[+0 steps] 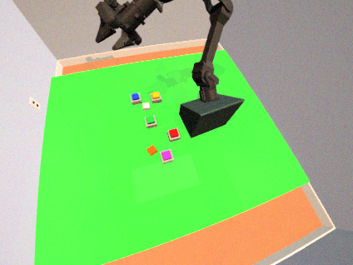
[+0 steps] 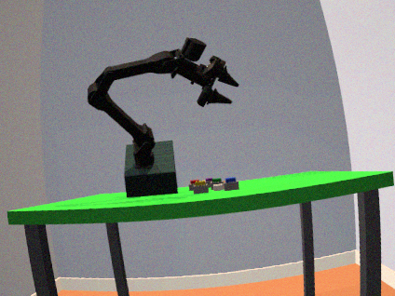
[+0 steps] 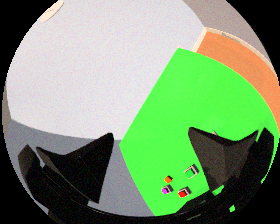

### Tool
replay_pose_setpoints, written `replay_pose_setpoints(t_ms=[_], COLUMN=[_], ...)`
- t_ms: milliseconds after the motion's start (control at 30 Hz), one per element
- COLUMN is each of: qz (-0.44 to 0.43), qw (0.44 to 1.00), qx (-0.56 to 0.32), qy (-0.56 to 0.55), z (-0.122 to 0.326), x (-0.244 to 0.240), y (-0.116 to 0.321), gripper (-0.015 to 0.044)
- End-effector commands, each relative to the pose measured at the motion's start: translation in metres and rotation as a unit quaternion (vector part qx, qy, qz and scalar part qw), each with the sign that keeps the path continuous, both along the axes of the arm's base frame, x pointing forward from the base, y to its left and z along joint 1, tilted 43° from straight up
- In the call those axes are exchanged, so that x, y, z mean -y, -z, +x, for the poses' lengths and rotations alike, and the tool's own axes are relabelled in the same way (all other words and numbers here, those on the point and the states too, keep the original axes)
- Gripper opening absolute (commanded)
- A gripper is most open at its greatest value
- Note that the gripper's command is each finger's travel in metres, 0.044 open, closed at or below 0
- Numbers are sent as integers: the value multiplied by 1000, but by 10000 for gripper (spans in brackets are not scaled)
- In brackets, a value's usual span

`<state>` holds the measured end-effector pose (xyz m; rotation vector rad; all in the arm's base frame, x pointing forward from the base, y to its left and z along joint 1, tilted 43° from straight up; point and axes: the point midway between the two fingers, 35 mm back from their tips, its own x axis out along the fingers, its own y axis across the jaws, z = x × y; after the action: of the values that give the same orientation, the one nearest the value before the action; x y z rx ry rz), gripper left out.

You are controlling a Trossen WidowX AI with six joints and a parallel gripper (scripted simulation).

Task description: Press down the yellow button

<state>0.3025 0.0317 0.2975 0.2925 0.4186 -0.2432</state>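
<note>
The yellow button (image 1: pixel 156 95) (image 2: pixel 200 183) sits on its pale base, with the blue button (image 1: pixel 135 97) (image 2: pixel 231 181) beside it. I cannot make out the yellow button in the wrist view; a finger covers part of the table there. My gripper (image 1: pixel 106 45) (image 2: pixel 235 94) (image 3: pixel 151 134) is open, with nothing between its fingers. It hangs high above the table, well clear of the yellow button, and its fingers point outward and slightly down in the exterior view.
A white block (image 1: pixel 146 106) lies close to the yellow and blue buttons. The green button (image 1: pixel 150 119) (image 3: pixel 190 172), red button (image 1: pixel 173 133) (image 3: pixel 183 193), magenta button (image 1: pixel 166 155) (image 3: pixel 165 190) and an orange block (image 1: pixel 151 150) (image 3: pixel 168 179) also stand on the green table (image 1: pixel 96 182).
</note>
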Motion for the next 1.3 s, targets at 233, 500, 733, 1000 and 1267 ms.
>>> replay_pose_setpoints(t_ms=[233, 500, 733, 1000, 1267], qz=[-333, -337, -336, -339, -339], qw=[796, 788, 788, 788, 788], qx=[-506, -516, -516, -515, -515], qy=[0, -2, -3, -1, -1], z=[-94, -97, -93, -89, -89], x=[97, 98, 110, 140, 140], y=[152, 153, 167, 198, 198], gripper=[400, 400, 321, 111, 20])
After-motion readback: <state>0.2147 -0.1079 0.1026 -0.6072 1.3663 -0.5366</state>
